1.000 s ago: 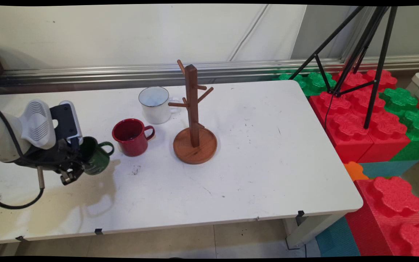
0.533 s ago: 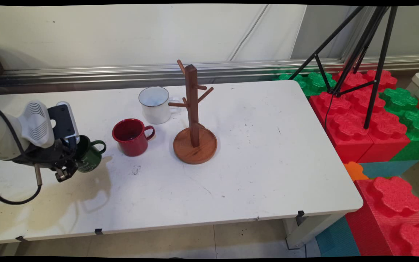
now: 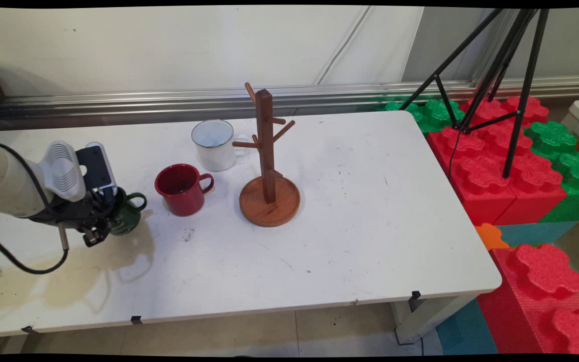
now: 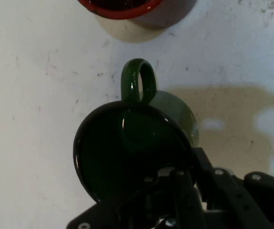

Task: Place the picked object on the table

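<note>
White table (image 3: 350, 221) carries a red mug (image 3: 181, 189), a white mug (image 3: 215, 144) and a wooden rack (image 3: 268, 166). Both views show the gripper (image 4: 175, 188) pinching the green mug (image 4: 132, 148) by its rim, handle toward the red mug. From the left, the arm reaches low.

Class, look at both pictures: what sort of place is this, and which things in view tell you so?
Probably a robotics lab or test room: a white table set with enamel mugs and a wooden mug tree, a black tripod beside it, and big foam blocks stacked alongside.
</note>
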Robot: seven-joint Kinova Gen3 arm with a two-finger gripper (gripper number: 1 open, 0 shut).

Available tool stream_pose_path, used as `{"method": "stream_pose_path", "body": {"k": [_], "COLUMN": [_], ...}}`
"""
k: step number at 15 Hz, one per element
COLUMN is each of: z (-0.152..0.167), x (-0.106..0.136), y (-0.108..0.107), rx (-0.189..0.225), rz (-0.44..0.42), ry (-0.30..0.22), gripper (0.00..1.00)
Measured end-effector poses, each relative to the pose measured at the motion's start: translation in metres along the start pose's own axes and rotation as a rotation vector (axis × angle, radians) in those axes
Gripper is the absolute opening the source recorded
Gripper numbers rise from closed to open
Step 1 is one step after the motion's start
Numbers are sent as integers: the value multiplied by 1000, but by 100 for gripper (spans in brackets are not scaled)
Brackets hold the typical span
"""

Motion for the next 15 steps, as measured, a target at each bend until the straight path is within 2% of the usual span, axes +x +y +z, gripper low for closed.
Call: {"method": "stream_pose_path", "body": {"k": [11, 12, 15], "z": [26, 27, 29], "x": [0, 0, 2], "y": [-14, -15, -18], "rx": [-36, -39, -44], "rz": [-13, -13, -9], "ry": [-1, 1, 9], "gripper": [0, 100, 100]}}
